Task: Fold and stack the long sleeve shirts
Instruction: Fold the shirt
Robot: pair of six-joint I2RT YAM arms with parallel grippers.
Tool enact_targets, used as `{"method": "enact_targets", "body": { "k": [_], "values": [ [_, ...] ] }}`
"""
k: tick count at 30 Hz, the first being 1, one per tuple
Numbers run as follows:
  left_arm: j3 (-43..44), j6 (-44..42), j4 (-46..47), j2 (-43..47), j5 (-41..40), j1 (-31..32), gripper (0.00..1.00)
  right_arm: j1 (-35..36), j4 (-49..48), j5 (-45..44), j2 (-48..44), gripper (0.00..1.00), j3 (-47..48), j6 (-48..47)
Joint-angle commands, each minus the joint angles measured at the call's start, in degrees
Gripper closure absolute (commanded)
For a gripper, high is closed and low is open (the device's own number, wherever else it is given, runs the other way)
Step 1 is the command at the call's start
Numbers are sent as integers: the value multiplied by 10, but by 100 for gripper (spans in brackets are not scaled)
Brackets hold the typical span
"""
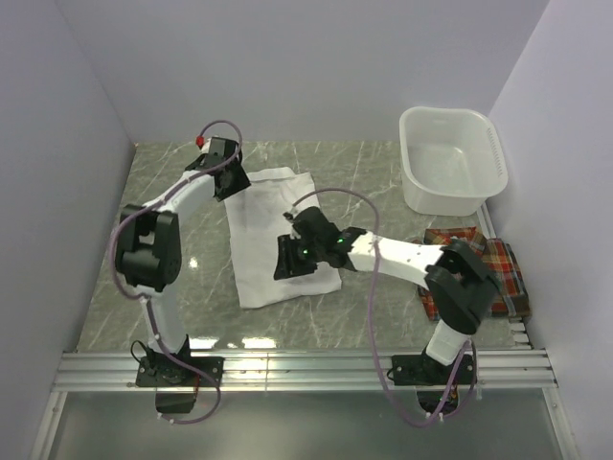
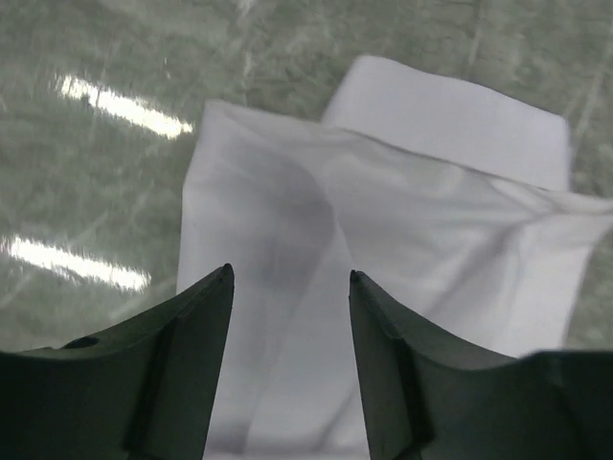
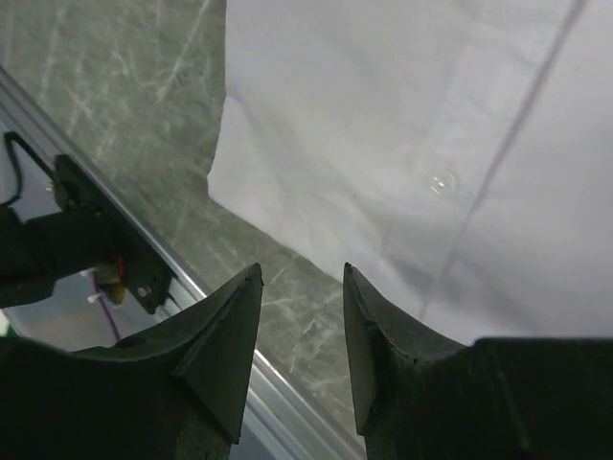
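**Both sets of fingers apart over the white shirt; plaid shirt off to the right**

Nearest me, the metal rail (image 1: pixel 306 364) runs along the front edge of the desk (image 1: pixel 192 278), with both arm bases bolted to it.

Near right: the plaid shirt (image 1: pixel 500 270) lies folded at the right edge of the desk. The right arm's elbow covers part of it. It is well apart from the white shirt, so the two are not stacked.

Centre: the white shirt (image 1: pixel 273 225) lies on the desk as a long folded oblong running near to far, tilted a little, with its near end spread wider than its far end. The right arm reaches leftward across the desk, and the right fingers (image 1: pixel 286 261) sit over the shirt's near right part. On the right wrist camera they stand moderately apart with nothing between them. Bare desk shows through the gap, and the shirt's near edge lies just beyond the tips. One small button (image 3: pixel 442 182) shows beside a seam line. The tips are clear of the cloth.

Farther, left: the left fingers (image 1: pixel 233 184) are at the far left corner of the white shirt. On the left wrist camera they are parted, fairly wide, and hold nothing. Between and beyond them I see white cloth, with one layer lying over another.

Far right: a white plastic basin (image 1: pixel 490 153) stands near the right wall, just beyond the plaid shirt.
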State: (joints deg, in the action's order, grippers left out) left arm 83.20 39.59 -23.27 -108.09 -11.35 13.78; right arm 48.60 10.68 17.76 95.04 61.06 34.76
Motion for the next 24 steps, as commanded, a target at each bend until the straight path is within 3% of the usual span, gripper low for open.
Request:
{"method": "enact_targets", "body": {
  "k": [1, 5, 7, 15, 19, 24],
  "values": [
    [61, -39, -2, -61, -8, -12, 44, 26, 57, -29, 61, 53, 53, -34],
    [87, -40, 2, -115, 11, -31, 49, 26, 61, -60, 94, 53, 50, -49],
    [88, -36, 0, -138, 17, -40, 60, 26, 74, -99, 105, 54, 46, -67],
    [11, 15, -10, -141, -8, -56, 76, 2, 120, -219, 113, 54, 22, -160],
    [-98, 103, -58, -88, -46, -64, 85, -38, 165, -267, 127, 52, 39, -212],
    [-283, 180, -25, 64, 0, -95, 89, -83, 207, -286, 142, 52, 126, -278]
  ]
}}
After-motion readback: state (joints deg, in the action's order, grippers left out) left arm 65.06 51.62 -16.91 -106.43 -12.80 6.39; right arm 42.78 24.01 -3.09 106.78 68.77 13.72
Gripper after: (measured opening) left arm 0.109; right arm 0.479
